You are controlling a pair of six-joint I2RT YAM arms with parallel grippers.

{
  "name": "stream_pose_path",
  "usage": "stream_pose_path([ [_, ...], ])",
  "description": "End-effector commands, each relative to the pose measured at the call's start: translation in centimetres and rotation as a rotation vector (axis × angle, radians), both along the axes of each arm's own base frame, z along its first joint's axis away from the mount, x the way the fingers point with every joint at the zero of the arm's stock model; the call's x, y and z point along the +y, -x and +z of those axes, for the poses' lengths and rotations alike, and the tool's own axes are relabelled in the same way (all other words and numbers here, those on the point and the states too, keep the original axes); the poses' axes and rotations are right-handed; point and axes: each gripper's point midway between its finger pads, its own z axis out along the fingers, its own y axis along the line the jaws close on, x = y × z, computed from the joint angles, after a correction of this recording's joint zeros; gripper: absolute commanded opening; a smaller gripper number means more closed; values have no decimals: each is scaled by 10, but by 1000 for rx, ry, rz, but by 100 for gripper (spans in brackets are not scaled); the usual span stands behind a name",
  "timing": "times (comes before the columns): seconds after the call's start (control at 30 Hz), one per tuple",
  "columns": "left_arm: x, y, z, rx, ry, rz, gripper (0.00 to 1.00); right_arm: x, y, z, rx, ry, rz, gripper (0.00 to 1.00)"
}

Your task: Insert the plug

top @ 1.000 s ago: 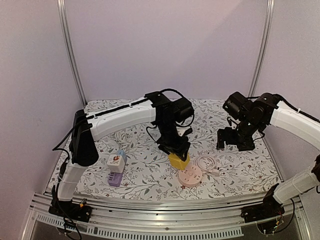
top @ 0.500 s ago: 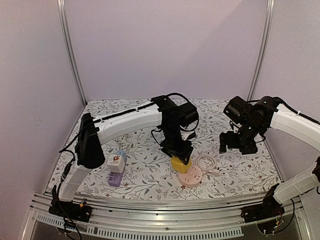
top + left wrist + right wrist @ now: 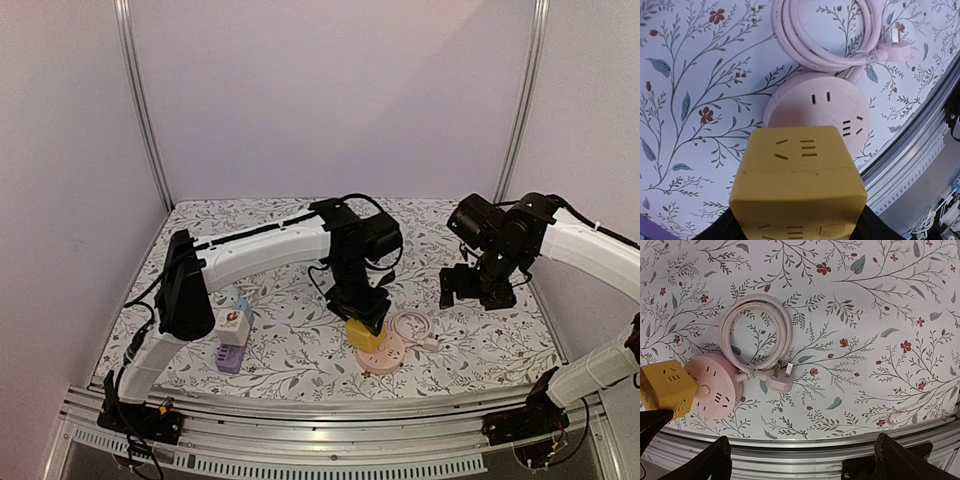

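from above, the left gripper [image 3: 362, 318] is closed on the yellow cube plug [image 3: 362, 337], at the left edge of the pink round socket [image 3: 389, 354]. in the left wrist view the cube covers the socket's near rim. in the right wrist view the right gripper [image 3: 807, 456] has its jaws wide apart, holding nothing, to the right of the socket.

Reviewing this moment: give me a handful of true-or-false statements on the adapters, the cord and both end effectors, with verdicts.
1. The left end effector holds the yellow cube adapter. True.
2. The pink cord lies stretched out straight. False: it is coiled in a loop beside the round pink socket.
3. The right end effector grips the pink plug. False: it is open and holds nothing, and the plug lies on the table by the coil.
4. The yellow cube adapter is right at the round pink socket, not off at the far side of the table. True.
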Motion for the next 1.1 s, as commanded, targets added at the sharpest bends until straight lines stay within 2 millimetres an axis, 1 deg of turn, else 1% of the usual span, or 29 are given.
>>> stream_pose_path([
  [0.0,-11,3,-4,4,19,4,0,-7,5,-4,18,21,1,98],
  [0.2,-13,0,-6,-6,21,12,0,-9,7,-5,22,25,7,98],
  [0.37,-10,-4,-5,-22,10,16,0,-9,8,-6,22,26,11,99],
  [0.63,-1,-5,-10,-28,-31,18,0,-9,8,-8,25,30,19,99],
  [0.77,1,-7,-9,-31,-38,23,0,-9,7,-8,26,32,24,99],
  [0.93,8,-10,-8,-39,-61,24,0,-8,7,-8,27,35,29,99],
  [1.07,10,-10,-11,-35,-75,20,0,-8,7,-9,31,37,33,99],
])
